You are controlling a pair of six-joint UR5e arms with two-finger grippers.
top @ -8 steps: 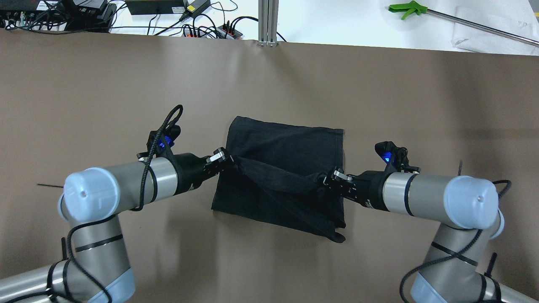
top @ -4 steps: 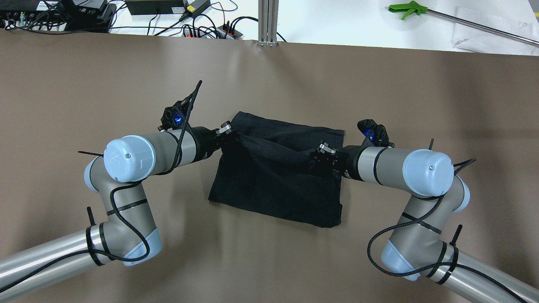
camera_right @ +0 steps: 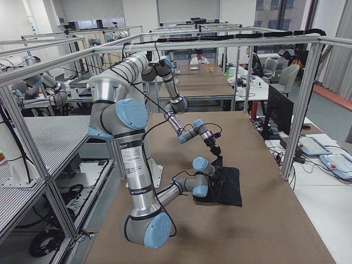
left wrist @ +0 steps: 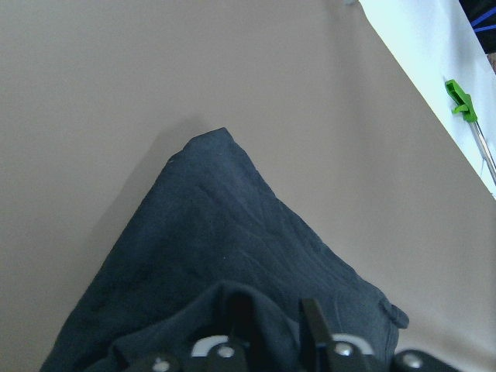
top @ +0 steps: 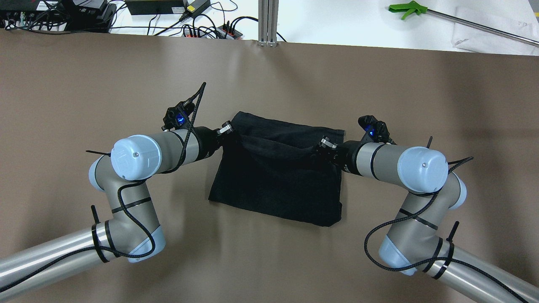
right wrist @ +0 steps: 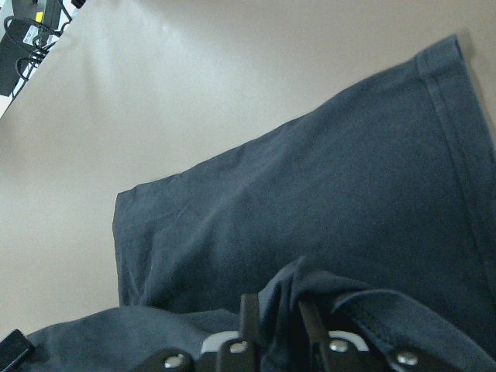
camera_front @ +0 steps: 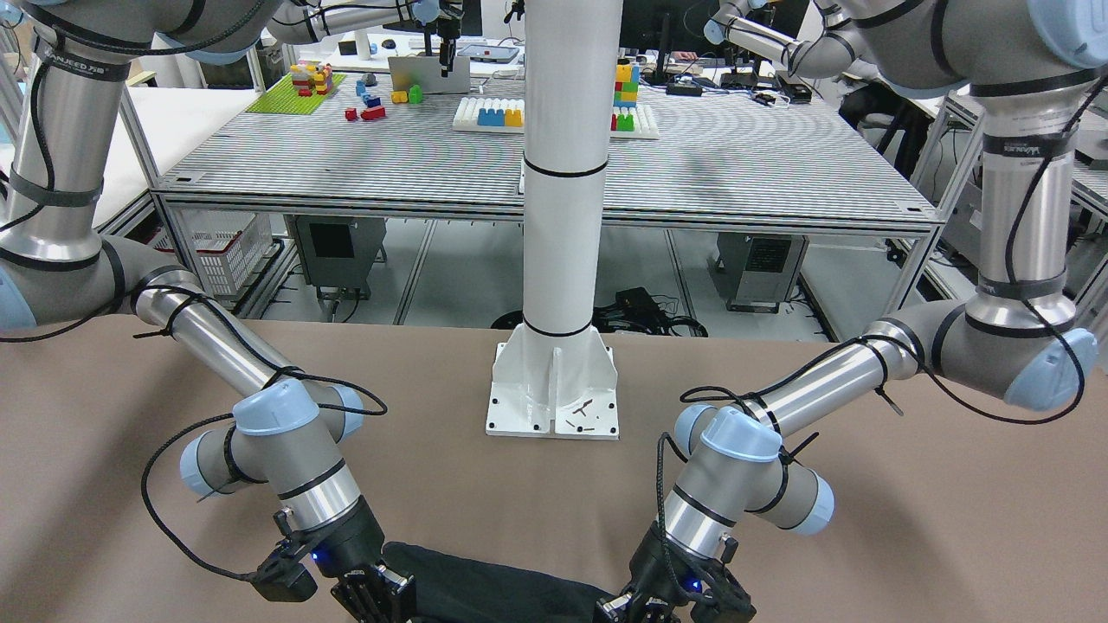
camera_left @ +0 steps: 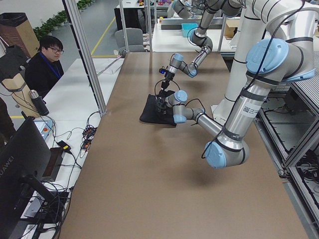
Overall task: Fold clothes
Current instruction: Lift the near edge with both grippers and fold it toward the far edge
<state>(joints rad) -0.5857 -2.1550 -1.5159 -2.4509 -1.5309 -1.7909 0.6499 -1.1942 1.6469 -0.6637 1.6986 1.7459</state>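
Observation:
The black garment [top: 273, 181] lies on the brown table [top: 84, 75], folded over itself. My left gripper [top: 231, 131] is shut on a bunched edge of it at its far left corner. My right gripper [top: 318, 152] is shut on the same edge near its far right corner. The held edge hangs stretched between the two grippers, well above the lower layer. The left wrist view shows the fingers [left wrist: 314, 325] pinching cloth over the garment [left wrist: 209, 248]. The right wrist view shows the same, with the garment's hemmed edge [right wrist: 457, 155]. In the front-facing view the garment [camera_front: 493, 593] sits at the bottom edge.
The white pole base [camera_front: 554, 389] stands on the table on the robot's side of the garment. Cables and power strips [top: 84, 12], an aluminium post [top: 268, 23] and a green-handled grabber [top: 406, 9] lie beyond the far edge. An operator [camera_left: 45, 64] sits beside the table.
Both grippers have carried the held garment edge away from the robot, over the lower layer toward its far edge. The trailing near corner has been pulled in and the fold lies flatter.

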